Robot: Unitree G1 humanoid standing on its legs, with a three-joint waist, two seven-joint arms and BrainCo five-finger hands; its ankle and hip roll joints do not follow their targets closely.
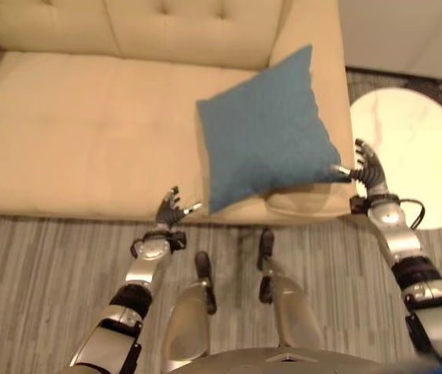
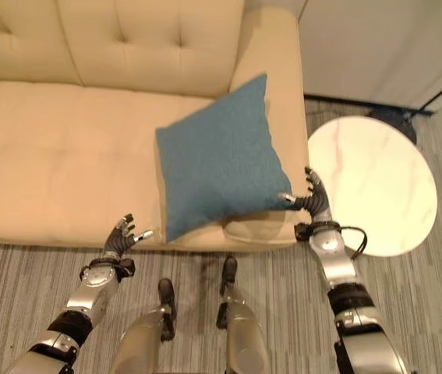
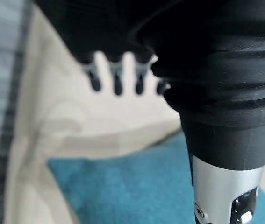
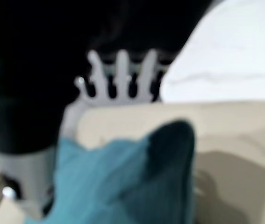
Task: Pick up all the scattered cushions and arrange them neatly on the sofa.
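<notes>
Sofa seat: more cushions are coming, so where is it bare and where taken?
The seat of the sofa is bare from the blue cushion towards its left end. The crowded spot is by the right armrest, where that cushion leans. The round side table beside that armrest is bare.

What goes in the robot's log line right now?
square blue fabric cushion: leaning on beige sofa armrest | left hand: open, apart | right hand: open, at corner
</notes>
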